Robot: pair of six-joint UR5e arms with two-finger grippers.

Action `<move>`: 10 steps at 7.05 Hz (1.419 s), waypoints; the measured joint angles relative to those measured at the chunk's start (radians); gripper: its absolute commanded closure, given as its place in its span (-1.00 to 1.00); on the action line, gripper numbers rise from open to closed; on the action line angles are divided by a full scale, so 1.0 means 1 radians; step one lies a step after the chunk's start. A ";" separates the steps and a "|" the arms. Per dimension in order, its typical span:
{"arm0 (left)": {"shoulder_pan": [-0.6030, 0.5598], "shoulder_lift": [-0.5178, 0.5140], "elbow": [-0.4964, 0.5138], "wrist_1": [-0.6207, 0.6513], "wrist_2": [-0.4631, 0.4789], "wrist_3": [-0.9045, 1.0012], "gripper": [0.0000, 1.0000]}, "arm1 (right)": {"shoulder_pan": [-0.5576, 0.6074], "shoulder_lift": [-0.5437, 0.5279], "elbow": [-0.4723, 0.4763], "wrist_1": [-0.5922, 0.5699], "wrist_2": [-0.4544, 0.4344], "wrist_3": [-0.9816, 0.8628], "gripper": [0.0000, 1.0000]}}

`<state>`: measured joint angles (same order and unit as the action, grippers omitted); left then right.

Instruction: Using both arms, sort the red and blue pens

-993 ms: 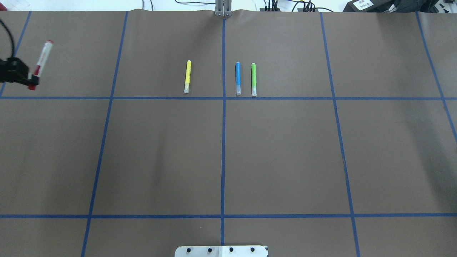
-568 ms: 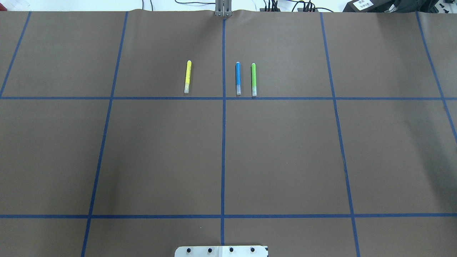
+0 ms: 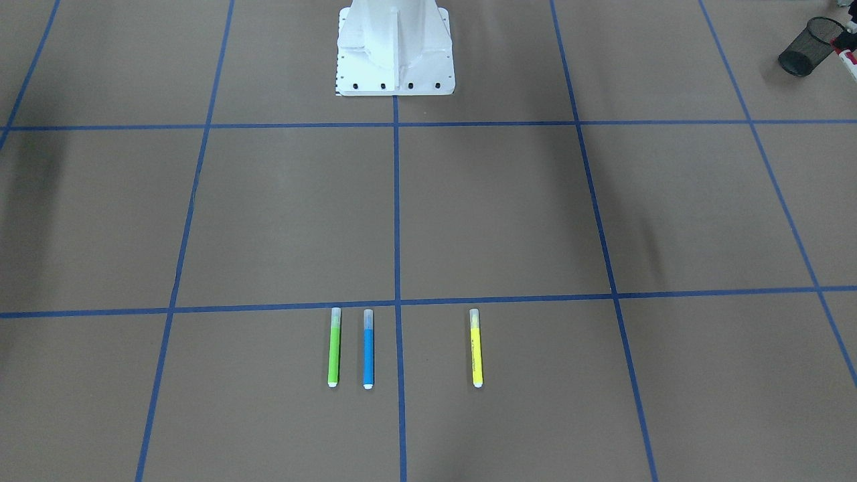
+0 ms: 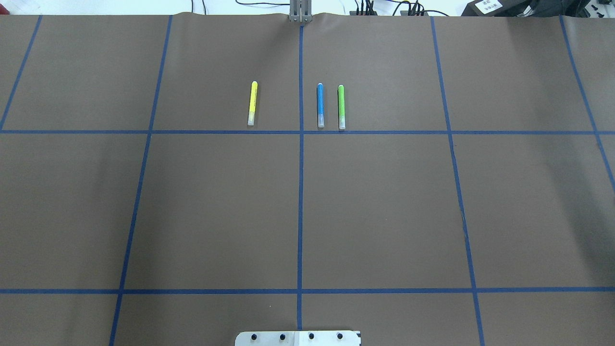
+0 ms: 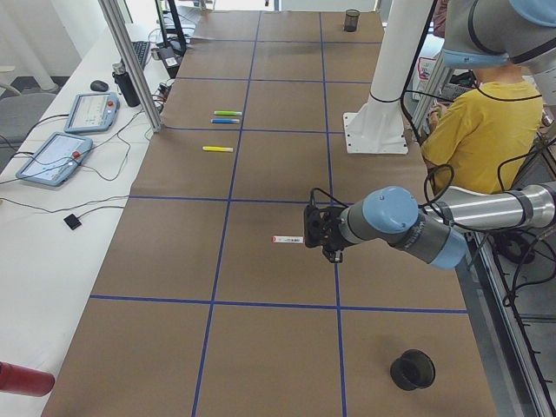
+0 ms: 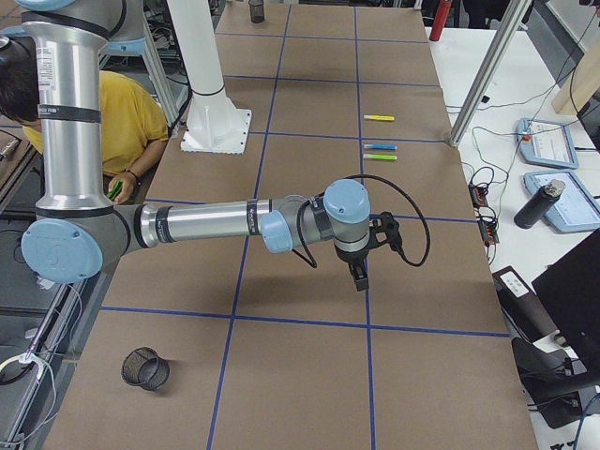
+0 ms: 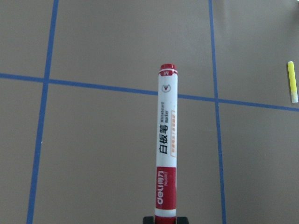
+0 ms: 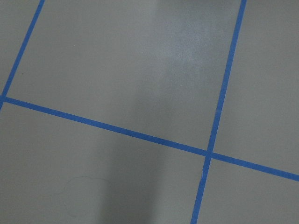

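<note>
The left gripper (image 7: 166,219) and the thick white-barrelled marker with red cap and red end (image 7: 167,144) that it carries have gone from the overhead view, where a second ago they hung at the left edge. The gripper is clamped on the marker's red cap end, and the barrel sticks straight out ahead of it. In the left-end view the marker is held level above the table, well apart from the other pens. The slim bright blue pen with clear cap (image 4: 320,105) lies far out from the robot, just right of the centre tape line. A slim green pen (image 4: 341,107) lies just beside it on the right and a slim yellow pen (image 4: 252,103) left of the line, all three parallel. The brown paper table cover (image 4: 384,206) is marked into squares by blue tape lines (image 4: 300,211). A white flanged pedestal (image 3: 394,47) stands at the robot's edge. One black mesh cup (image 5: 413,369) sits near the left end of the table and another (image 6: 145,367) at the right end. The right gripper (image 6: 361,281) hangs over bare paper; whether it is parted or closed cannot be told. A person in a yellow shirt (image 5: 473,130) sits behind the pedestal. A white bench (image 5: 35,226) along the table's far side carries tablets and cables.
</note>
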<state>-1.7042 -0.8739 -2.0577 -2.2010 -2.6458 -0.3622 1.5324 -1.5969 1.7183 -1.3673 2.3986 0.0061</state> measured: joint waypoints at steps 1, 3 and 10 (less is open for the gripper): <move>-0.029 0.061 0.004 -0.011 0.053 0.071 1.00 | 0.000 0.000 0.000 0.001 0.000 0.000 -1.00; -0.060 0.143 0.024 -0.008 0.154 0.168 1.00 | 0.000 -0.001 -0.001 0.011 0.000 0.000 -1.00; -0.359 0.213 0.114 0.429 0.173 0.744 1.00 | 0.000 -0.001 -0.005 0.035 0.002 0.000 -1.00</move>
<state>-2.0634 -0.6604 -1.9441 -1.7725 -2.4727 0.3817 1.5324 -1.5975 1.7138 -1.3327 2.4005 0.0063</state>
